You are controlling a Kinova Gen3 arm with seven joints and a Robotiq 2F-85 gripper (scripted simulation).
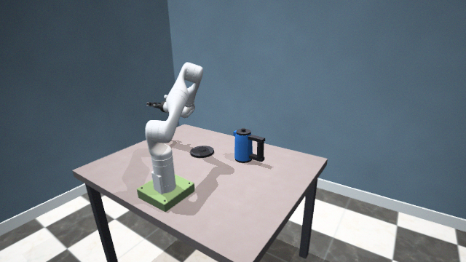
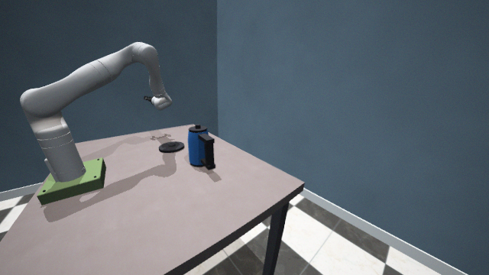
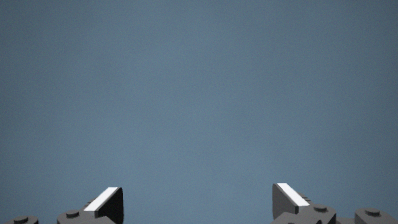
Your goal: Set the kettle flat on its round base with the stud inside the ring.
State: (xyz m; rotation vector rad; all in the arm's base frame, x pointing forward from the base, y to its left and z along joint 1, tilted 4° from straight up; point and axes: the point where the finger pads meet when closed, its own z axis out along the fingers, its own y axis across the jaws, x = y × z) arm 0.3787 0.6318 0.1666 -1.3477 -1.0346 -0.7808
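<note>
A blue kettle [image 1: 242, 146] [image 2: 196, 147] with a black lid and a black handle [image 1: 258, 148] [image 2: 208, 152] stands upright on the table [image 1: 233, 204] [image 2: 153, 214]. Its round black base [image 1: 202, 151] [image 2: 171, 147] lies flat on the table a little to the kettle's left, apart from it. My gripper [image 1: 149, 104] [image 2: 146, 98] [image 3: 197, 202] is open and empty. It hangs high above the table's far side, pointing level at the wall, well above and behind the base. The wrist view shows only my fingertips and the blue wall.
The arm's green mounting plate [image 1: 165, 193] [image 2: 72, 183] sits near the table's left edge. Blue walls stand behind the table. A checkered floor lies below.
</note>
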